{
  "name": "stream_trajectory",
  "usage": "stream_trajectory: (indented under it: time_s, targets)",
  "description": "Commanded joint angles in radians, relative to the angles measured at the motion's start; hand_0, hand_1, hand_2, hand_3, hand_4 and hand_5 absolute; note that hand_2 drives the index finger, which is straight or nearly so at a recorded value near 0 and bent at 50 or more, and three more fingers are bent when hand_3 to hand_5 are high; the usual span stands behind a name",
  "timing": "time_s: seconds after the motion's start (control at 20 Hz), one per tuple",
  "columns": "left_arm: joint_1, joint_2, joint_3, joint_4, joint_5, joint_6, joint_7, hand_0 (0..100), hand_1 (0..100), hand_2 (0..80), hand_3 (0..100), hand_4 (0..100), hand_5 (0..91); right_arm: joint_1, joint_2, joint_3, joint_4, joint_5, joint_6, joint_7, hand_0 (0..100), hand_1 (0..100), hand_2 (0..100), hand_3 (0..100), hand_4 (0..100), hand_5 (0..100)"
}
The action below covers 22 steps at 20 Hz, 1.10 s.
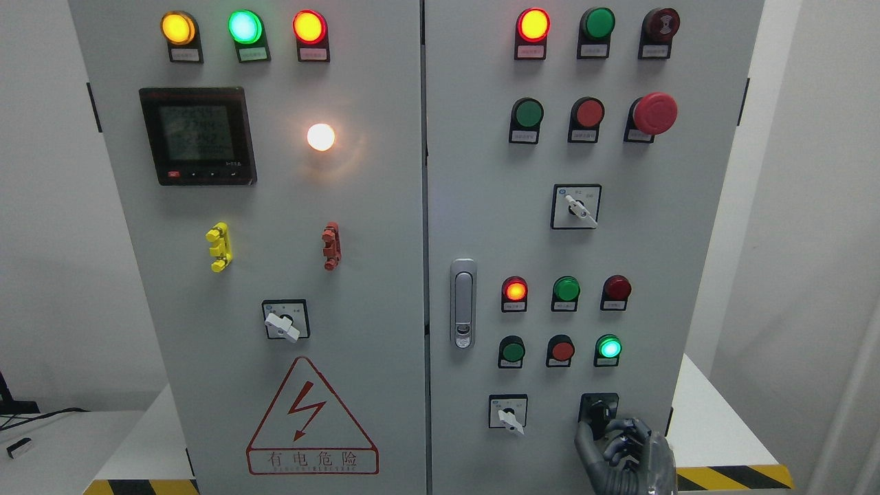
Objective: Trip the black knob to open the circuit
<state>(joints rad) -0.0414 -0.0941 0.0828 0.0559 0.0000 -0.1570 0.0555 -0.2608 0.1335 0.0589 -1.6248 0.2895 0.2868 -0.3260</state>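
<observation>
Your right hand (622, 450), a dark grey metal one, sits at the lower right of the frame, fingers curled up against the small black rotary knob (598, 410) on the grey cabinet door (660, 240), placed to turn it; a firm grip isn't clear.

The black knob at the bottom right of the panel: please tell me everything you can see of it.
The black knob sits on a square black plate, low on the cabinet's right door, right of a white selector switch. It looks like dark plastic. The right robot hand, grey, reaches up from below; its fingers cover its lower part, so its position is unclear.
</observation>
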Motion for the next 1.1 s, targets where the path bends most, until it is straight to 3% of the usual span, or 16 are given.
stream_trajectory:
  time_s: [0.0, 1.05]
  targets:
    - [0.000, -0.001, 0.000, -0.001, -0.031, 0.001, 0.000, 12, 39, 0.0, 0, 0, 0.0, 0.000, 0.000, -0.004, 0.000, 0.025, -0.006, 0.002, 28, 74, 54, 87, 88, 99]
    - [0.000, -0.001, 0.000, -0.001, -0.031, 0.001, 0.000, 12, 39, 0.0, 0, 0, 0.0, 0.000, -0.002, -0.005, 0.000, 0.031, -0.008, 0.001, 26, 75, 53, 86, 88, 98]
